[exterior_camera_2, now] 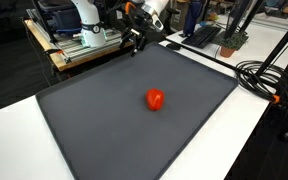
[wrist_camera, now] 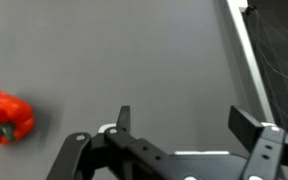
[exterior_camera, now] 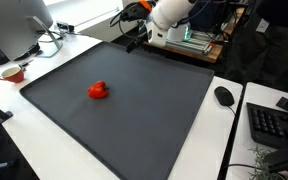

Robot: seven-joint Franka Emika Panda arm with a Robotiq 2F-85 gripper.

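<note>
— When you look through the wrist view, how is the gripper (wrist_camera: 184,128) set?
— Its jaws are spread wide and grip nothing; only the bare dark mat (wrist_camera: 134,50) shows between them.
— Where does it hang?
— In both exterior views it hovers over the far edge of the mat, close to the robot's white base (exterior_camera: 169,15).
— And the red pepper (wrist_camera: 4,115)?
— It lies on the mat at the left edge of the wrist view, well apart from the fingers (wrist_camera: 124,118) and untouched. In an exterior view the pepper (exterior_camera_2: 155,99) sits near the mat's middle.
— What lies beyond the mat?
— On the white table (exterior_camera: 219,140) beside it are a black mouse (exterior_camera: 224,96) and a keyboard (exterior_camera: 274,125). A red cup (exterior_camera: 12,72) stands near a monitor (exterior_camera: 14,25). Black cables (exterior_camera_2: 269,75) trail along another side.
</note>
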